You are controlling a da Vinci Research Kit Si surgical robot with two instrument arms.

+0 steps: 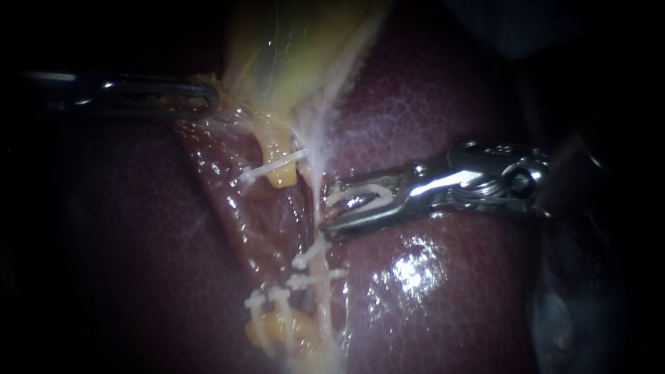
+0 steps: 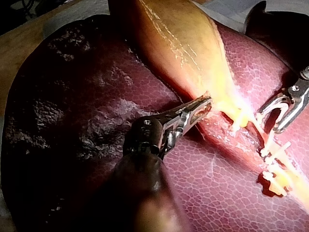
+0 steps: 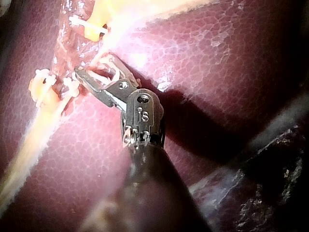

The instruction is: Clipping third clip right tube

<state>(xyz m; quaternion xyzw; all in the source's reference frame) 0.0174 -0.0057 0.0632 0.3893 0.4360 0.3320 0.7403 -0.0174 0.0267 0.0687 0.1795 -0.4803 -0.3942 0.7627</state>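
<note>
- Right tube (image 1: 315,176): thin pale strand. Its long axis runs from the gallbladder (image 1: 298,48) past the tips of the right instrument (image 1: 327,209), crosswise to the claw. It crosses right at the claw's mouth; whether it lies inside cannot be told.
- Right instrument: claw halves stand apart in a narrow V, clamped on a loaded clip (image 1: 364,194), which is white and touches both halves. The clip's long axis follows the claw, and its open end points away from the shaft, at the tube.
- Nearer seated clip (image 1: 308,257) and farther seated clip (image 1: 315,279): both sit across the right tube, on the side of the claw away from the gallbladder. They are near the tips but apart from them.
- Room on the tube: a bare stretch between claw and gallbladder, and a short bare stretch between claw and nearer seated clip.
- Yellow stub (image 1: 280,179): just ahead of the tips, beyond the tube, with a stub clip (image 1: 273,166) across it.
- Second yellow stub (image 1: 287,329): beyond the seated clips, carrying a pair of clips (image 1: 256,303).
- Liver (image 1: 429,104): bare and glossy under and on both sides of the right shaft.
- Left instrument (image 1: 208,97): well ahead of the right claw, on the gallbladder side. Its claw is together, clamped on the gallbladder's edge tissue.
- Liver's outer edge: well behind the left instrument in the left wrist view, with the tabletop (image 2: 21,46) past it.
</note>
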